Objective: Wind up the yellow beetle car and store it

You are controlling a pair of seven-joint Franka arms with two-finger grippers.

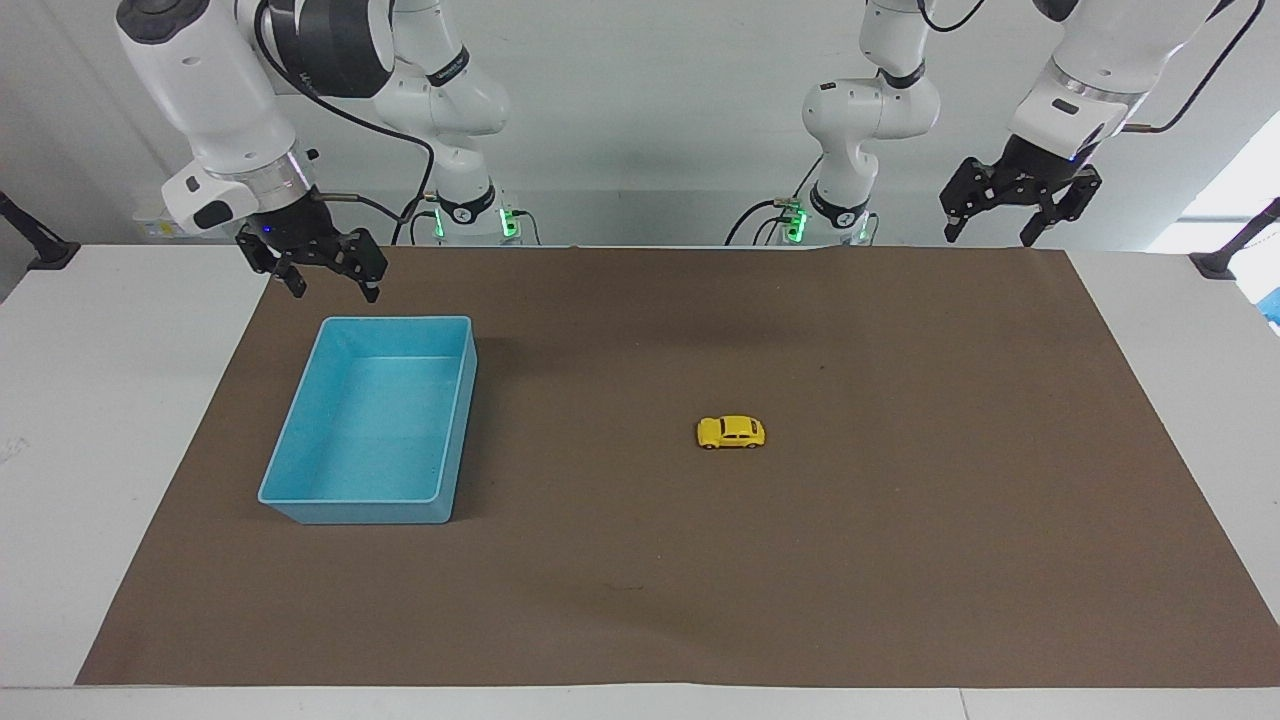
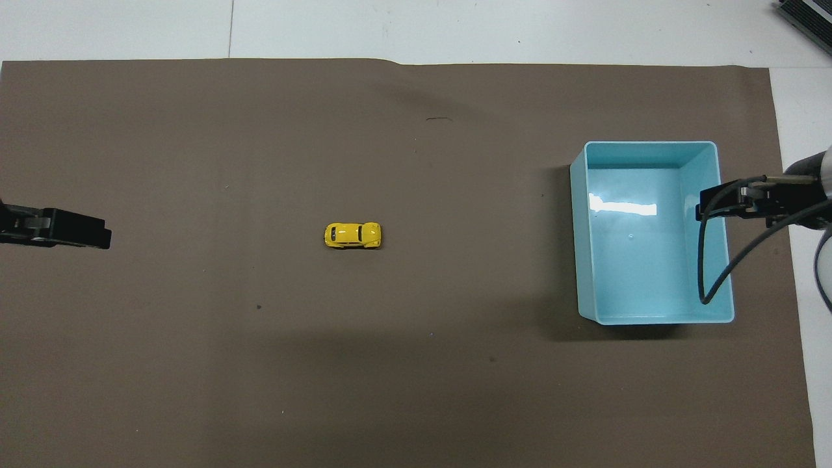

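Mid-mat, yellow beetle car [image 1: 731, 432] sits on its wheels, long axis running between the arms' ends; nose direction unclear, no legible writing. Left gripper [image 1: 1020, 203] and right gripper [image 1: 326, 270] both wide, holding nothing.

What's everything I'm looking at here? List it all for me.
Toy car: one, yellow, alone on the mat near the table's middle.
Bin: one, light blue, empty, on the mat toward the right arm's end.
Mat: one, brown, covering most of the table.
Table: one, white.
Right gripper: one, black, open, raised over the mat by the bin's right edge.
Left gripper: one, black, open, raised, waiting.
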